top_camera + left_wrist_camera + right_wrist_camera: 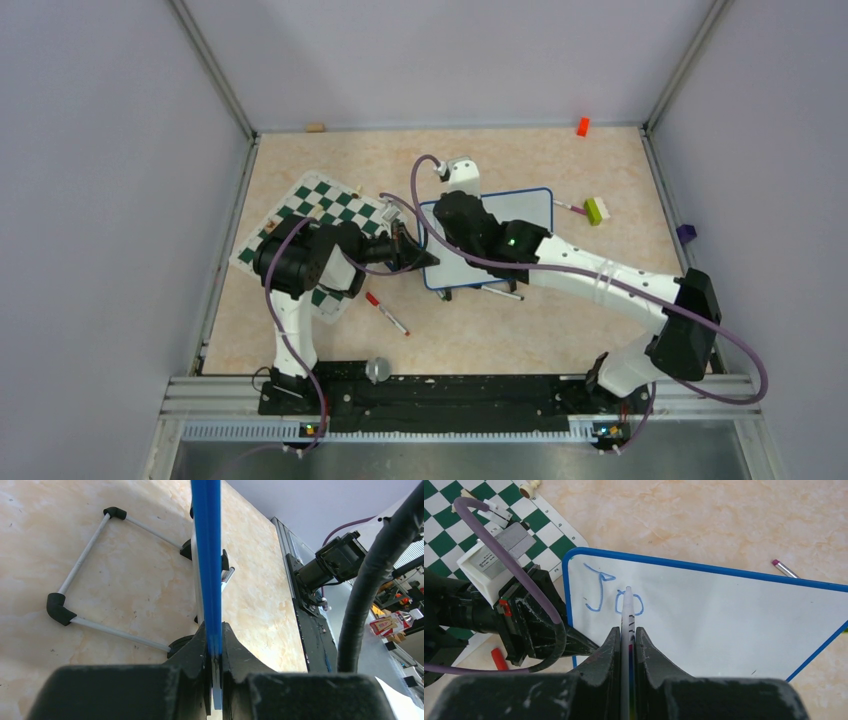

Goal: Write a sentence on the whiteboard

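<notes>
The whiteboard (522, 212) lies mid-table, white with a thin blue frame (704, 569). My left gripper (214, 652) is shut on the board's left edge (206, 555), which runs straight up the left wrist view. The right gripper (626, 637) hovers over the board, shut on a white marker (627, 612) whose tip touches the surface. Blue letters "Jo" (600, 594) of the sentence stand at the board's upper left, and the marker tip rests on the "o". The right arm (570, 262) hides much of the board from above.
A green-and-white chess mat (322, 205) lies to the left under the left arm. A red-capped marker (386, 312) lies in front of it. A green-white block (597, 210), a magenta-tipped pen (785, 569), an orange block (582, 126) and a purple piece (686, 233) sit to the right. A wire stand (80, 565) lies under the board.
</notes>
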### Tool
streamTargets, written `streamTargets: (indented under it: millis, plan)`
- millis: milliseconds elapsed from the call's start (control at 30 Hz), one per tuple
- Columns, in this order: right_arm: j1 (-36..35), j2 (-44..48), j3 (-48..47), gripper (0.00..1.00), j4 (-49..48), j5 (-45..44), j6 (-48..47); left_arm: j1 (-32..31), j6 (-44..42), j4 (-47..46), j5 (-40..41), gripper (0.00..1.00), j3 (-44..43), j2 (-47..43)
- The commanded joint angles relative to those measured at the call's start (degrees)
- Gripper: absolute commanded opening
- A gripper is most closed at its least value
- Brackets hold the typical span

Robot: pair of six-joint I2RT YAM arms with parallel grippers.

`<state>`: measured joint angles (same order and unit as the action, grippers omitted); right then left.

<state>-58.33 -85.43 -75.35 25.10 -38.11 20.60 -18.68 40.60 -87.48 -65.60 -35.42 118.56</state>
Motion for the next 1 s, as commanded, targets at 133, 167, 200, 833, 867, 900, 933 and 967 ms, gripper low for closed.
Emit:
streamTargets:
  millis: [133, 167, 200, 833, 867, 900, 933, 967]
  plan:
    - [0.8, 1.7, 0.7, 0.00, 1.2, -2.4, 1.2, -0.3, -4.1, -5.3, -2.1, 0.00, 0.2, -0.5]
    - [1.1, 1.6, 0.7, 0.00, 1.6, -2.7, 1.6, -0.3, -4.2, -5.3, -2.1, 0.00, 0.2, -0.6]
    - [1.2, 1.5, 0.7, 0.00, 2.2, -3.0, 2.0, -0.3, -4.2, -5.3, -2.2, 0.00, 0.2, -0.6]
    - [2.4, -2.0, -1.4, 0.00, 2.2, -2.0, 1.5, -0.3, -4.3, -5.3, -2.1, 0.00, 0.3, -0.7]
    - [2.4, -2.2, -1.6, 0.00, 2.1, -2.1, 1.4, -0.3, -4.3, -5.3, -2.2, 0.00, 0.3, -0.7]
    - [2.4, -2.4, -1.9, 0.00, 2.1, -2.2, 1.4, -0.3, -4.4, -5.3, -2.1, 0.00, 0.3, -0.7]
    - [2.4, -2.7, -1.9, 0.00, 2.1, -2.4, 1.4, -0.3, -4.4, -5.3, -2.1, 0.00, 0.4, -0.7]
    - [2.5, -2.8, -1.9, 0.00, 2.1, -2.7, 1.4, -0.3, -4.4, -5.3, -2.1, 0.00, 0.4, -0.6]
